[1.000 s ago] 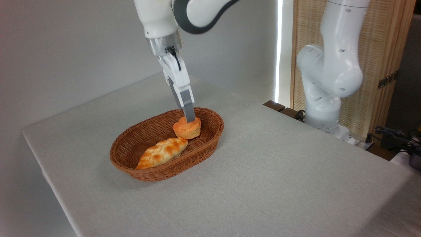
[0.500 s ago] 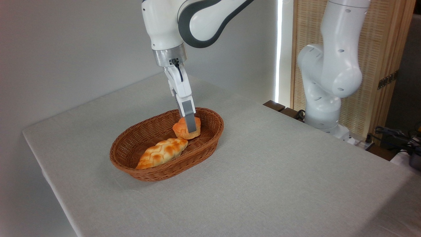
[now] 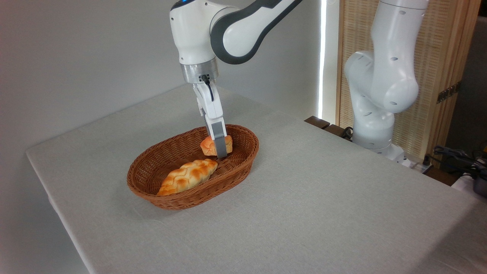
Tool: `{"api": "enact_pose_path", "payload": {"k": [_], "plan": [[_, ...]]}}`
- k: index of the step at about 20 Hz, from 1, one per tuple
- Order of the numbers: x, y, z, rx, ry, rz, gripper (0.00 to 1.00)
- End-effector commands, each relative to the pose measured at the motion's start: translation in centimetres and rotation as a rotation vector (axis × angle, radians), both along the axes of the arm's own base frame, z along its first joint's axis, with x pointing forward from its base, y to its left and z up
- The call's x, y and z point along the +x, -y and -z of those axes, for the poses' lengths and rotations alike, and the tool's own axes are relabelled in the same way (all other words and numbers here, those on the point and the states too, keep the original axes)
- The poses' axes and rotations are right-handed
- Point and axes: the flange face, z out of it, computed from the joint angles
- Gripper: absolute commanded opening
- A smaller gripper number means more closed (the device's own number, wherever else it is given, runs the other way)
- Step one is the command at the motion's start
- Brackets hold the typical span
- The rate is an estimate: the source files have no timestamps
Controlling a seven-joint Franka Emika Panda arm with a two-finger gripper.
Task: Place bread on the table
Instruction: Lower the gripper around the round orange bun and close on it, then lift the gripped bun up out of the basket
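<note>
Down in the far end of the basket [image 3: 159,190], with the gripper [image 3: 221,153] pointing straight down from the white arm [image 3: 232,26]. Grey finger [image 3: 218,139] flat against the front of the bread [image 3: 210,145], covering its middle. Other finger hidden behind, so cannot tell how wide the gap is or whether the bun is really squeezed. Looks like a finger on each side of the bun, but not sure. Bun small, round and orange, inside the basket near its back wall; cannot tell if touching the bottom or just above it. Long braided loaf [image 3: 187,176] lying in the front half of the basket, close to the bun. Brown woven basket sitting on the table [image 3: 323,198], covered in pale grey cloth. Thick white base of the arm [image 3: 380,87] standing past the right back edge of the table, in front of a wooden screen [image 3: 437,57].
</note>
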Motion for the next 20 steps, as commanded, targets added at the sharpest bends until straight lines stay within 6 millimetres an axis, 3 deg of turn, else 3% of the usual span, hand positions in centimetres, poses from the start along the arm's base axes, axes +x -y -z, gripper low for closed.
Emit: {"api": "enact_pose_path", "payload": {"k": [1,12,15,20], "plan": [[-0.1,-0.8,0.0,-0.001,0.017,-0.005,0.38],[0.7,-1.3,-0.7,-0.010,0.027,-0.025,0.35],[2.2,-2.4,-4.1,-0.017,0.030,-0.066,0.35],[6.2,-9.7,-13.6,-0.054,0.042,-0.217,0.36]]}}
